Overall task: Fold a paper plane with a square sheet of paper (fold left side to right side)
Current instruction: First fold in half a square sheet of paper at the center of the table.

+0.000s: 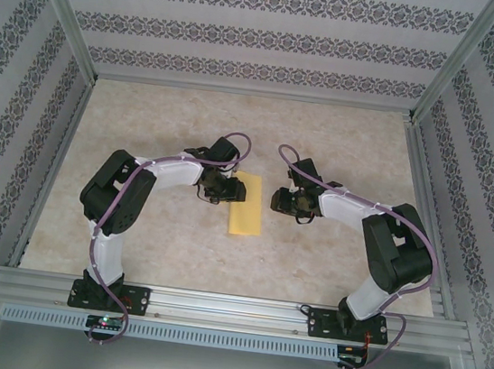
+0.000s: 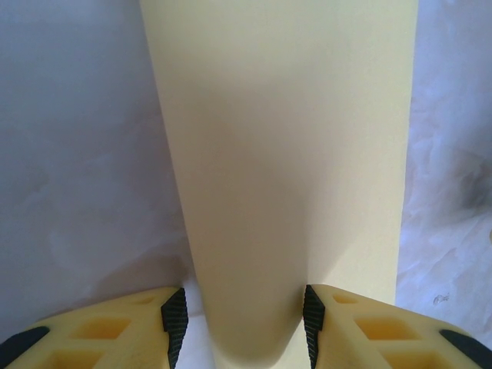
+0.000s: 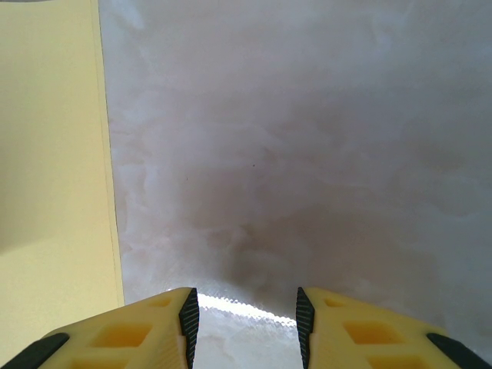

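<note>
- Evidently the square sheet of paper is lying doubled between the arms;
- left gripper is straddling its fold, jaws parted;
- right gripper is idling beside it, parted, empty;
- flimsy; edge-pinching is looking wisest.

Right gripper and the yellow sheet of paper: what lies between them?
Bare marbled floor, nothing else. The right wrist view shows it separating the right gripper from the sheet of paper; the top view shows the same gap.
</note>
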`<state>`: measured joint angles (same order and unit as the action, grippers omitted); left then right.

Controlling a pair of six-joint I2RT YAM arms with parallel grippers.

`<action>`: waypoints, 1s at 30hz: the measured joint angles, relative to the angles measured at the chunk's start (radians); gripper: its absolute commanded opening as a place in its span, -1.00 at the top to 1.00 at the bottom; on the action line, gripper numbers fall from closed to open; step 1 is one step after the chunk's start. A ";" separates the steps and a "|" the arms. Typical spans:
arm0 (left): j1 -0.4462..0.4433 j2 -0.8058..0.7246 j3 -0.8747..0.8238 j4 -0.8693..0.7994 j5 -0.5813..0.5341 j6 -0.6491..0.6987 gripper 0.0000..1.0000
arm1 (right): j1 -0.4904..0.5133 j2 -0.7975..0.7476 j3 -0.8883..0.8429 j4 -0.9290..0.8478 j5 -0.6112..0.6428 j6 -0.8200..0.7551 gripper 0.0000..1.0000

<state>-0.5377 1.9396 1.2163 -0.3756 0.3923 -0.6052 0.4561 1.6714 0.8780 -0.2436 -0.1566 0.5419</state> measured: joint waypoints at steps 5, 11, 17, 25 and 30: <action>-0.003 0.003 0.005 -0.007 -0.005 0.000 0.01 | 0.000 0.000 0.000 0.000 0.000 0.000 0.20; -0.006 0.006 0.014 -0.018 -0.011 0.001 0.01 | 0.000 -0.001 0.002 -0.001 0.001 0.000 0.20; -0.006 0.007 0.015 -0.021 -0.012 0.004 0.01 | 0.000 -0.004 0.006 -0.001 0.003 0.000 0.20; -0.006 0.007 0.017 -0.022 -0.013 0.004 0.01 | 0.007 -0.029 0.005 0.021 -0.026 0.001 0.27; -0.006 0.007 0.017 -0.023 -0.013 0.004 0.01 | 0.013 -0.031 0.005 0.027 -0.032 0.001 0.27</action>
<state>-0.5442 1.9469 1.2331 -0.3981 0.3790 -0.6014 0.4690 1.6405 0.8833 -0.2161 -0.1886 0.5430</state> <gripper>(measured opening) 0.495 0.365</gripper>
